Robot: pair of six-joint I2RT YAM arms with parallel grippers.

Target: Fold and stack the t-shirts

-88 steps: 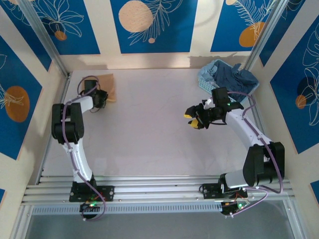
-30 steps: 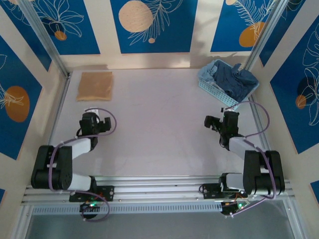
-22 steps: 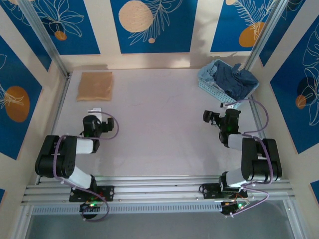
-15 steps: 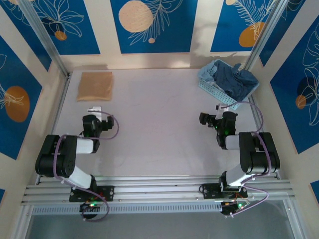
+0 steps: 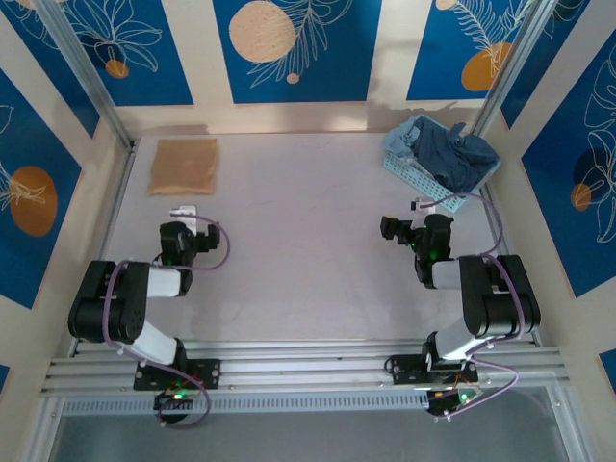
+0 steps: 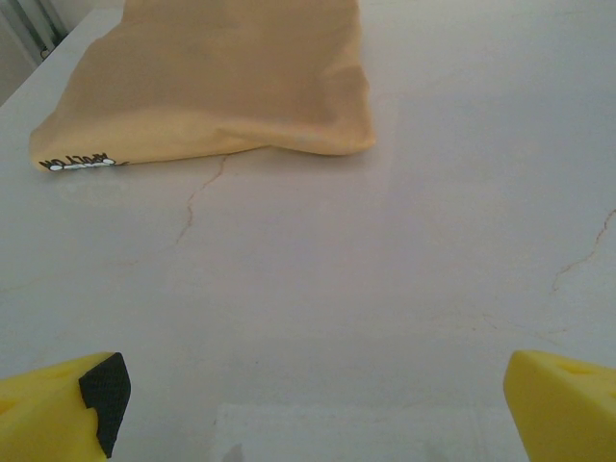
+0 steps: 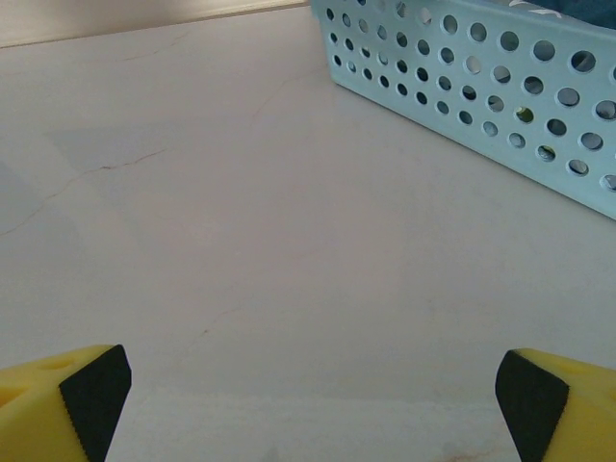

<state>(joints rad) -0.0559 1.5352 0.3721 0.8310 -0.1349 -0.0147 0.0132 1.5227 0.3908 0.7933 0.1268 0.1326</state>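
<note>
The tan-orange t-shirt (image 5: 183,166) lies folded flat at the far left corner of the table, plain side up; the left wrist view shows its near edge (image 6: 212,87) with a small printed label. The dusty dark blue t-shirt (image 5: 454,149) is bunched inside the basket. My left gripper (image 5: 183,223) is pulled back near its base, short of the tan shirt, open and holding nothing (image 6: 313,404). Also drawn back, my right gripper (image 5: 404,221) sits below the basket, open and holding nothing (image 7: 313,404).
The light-blue lattice basket (image 5: 402,159) stands at the far right corner, its perforated wall (image 7: 462,67) ahead-right of the right gripper. Bare pale table (image 5: 298,221) stretches between the arms. Metal frame posts (image 5: 87,87) and patterned walls close in the sides.
Both arms have drawn back from the far table and folded near their bases, leaving the tan shirt flat in its corner. In the last half second the right gripper edged slightly left.
</note>
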